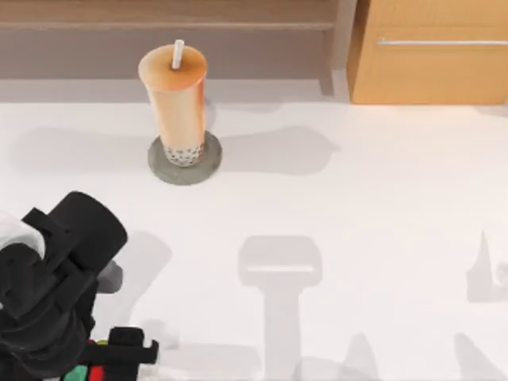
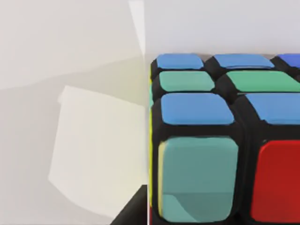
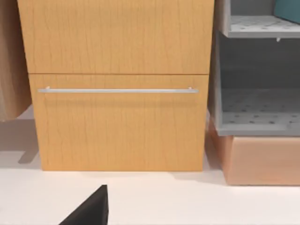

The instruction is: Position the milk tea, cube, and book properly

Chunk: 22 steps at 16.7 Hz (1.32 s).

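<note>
Cube [image 1: 89, 373] is mostly buried under the left arm at the top view's bottom-left edge, just red and green bits peeking out. Left wrist view crops it at the right and bottom too.

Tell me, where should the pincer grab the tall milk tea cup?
Probably mid-body on the milk tea, coming in level from the side. It stands upright on the grey disc, and its straw blocks the top.

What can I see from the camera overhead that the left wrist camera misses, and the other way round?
Overhead alone: the milk tea standing upright on a grey disc, a wooden drawer at the table's far right, and the left arm at the near left. The left wrist alone: the cube's blue, green and teal squares close up. Both: the cube.
</note>
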Each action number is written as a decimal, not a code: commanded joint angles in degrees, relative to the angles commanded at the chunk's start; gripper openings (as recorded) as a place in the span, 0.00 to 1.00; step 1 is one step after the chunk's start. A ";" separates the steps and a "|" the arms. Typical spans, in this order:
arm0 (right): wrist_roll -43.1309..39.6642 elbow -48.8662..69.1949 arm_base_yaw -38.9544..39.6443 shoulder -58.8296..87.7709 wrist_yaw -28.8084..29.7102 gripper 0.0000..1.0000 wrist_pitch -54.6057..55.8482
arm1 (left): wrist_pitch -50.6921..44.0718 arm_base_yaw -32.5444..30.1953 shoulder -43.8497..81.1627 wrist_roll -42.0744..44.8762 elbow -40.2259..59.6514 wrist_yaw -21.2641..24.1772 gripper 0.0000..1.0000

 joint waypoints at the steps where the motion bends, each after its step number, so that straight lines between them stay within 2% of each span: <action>1: 0.00 0.00 0.00 0.00 0.00 1.00 0.00 | 0.00 0.00 0.00 0.00 0.00 0.00 0.00; 5: 0.00 0.00 0.00 0.00 0.00 1.00 0.00 | -1.05 -0.05 -0.33 -0.04 0.85 0.02 0.00; 10: 0.00 0.00 0.00 0.00 0.00 1.00 0.00 | -8.03 -0.15 -2.72 -0.09 5.39 0.04 0.00; 15: 0.00 0.00 0.00 0.00 0.00 1.00 0.00 | -7.91 -0.05 -2.54 0.05 5.39 0.04 0.00; 18: 0.00 0.00 0.00 0.00 0.00 1.00 0.00 | -4.29 1.95 -1.55 1.65 8.13 0.33 0.00; 22: 0.00 0.00 0.00 0.00 0.00 1.00 0.00 | 7.81 7.96 1.92 6.94 15.66 1.00 0.00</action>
